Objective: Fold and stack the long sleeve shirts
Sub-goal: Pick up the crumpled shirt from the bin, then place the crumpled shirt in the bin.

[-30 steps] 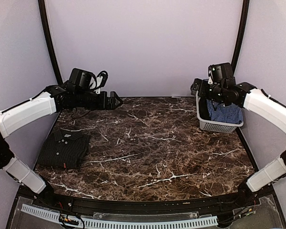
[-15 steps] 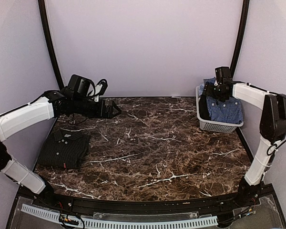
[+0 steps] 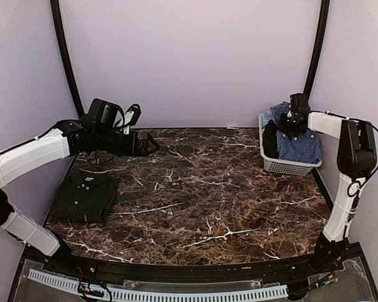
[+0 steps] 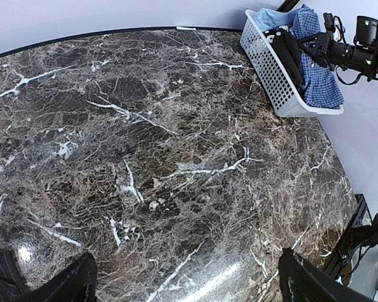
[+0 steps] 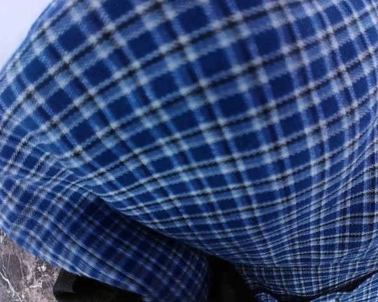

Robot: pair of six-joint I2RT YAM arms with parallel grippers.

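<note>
Overhead view, with both wrist views. Within the last second the right arm has swung its elbow up. It has brought the right end effector [image 3: 294, 126] down from above the white slatted plastic basket [image 3: 290, 165] into it, at the far right of the brown marbled tabletop [image 3: 208, 201]. The end effector now sits against the blue checked cloth shirt [image 3: 300, 146], which lies heaped in the basket and spills over its right rim. The right wrist view is mostly filled with the checked weave. Neither finger shows there, and the overhead view is too small to help, so it cannot be told whether the jaws stand apart or have closed on cloth. A dark cloth mass [image 3: 271, 139] lies against the basket's left wall; what it is cannot be told.

The left end effector [image 3: 152, 145] has barely moved, dipping slightly. It hovers over the far-left tabletop with its jaws spread wide and nothing between them. Its wrist view shows mostly bare marble, with the basket in the distance.

The near-black collared cloth shirt [image 3: 85, 196] lies folded flat at the near left of the tabletop, where it lay a second ago.

Reading: one shirt appears finished. The descent into the basket looks like the start of fetching the blue shirt, which has not yet been lifted, spread or folded. A shallow pinch of the heaped cloth may slip when the arm lifts.
</note>
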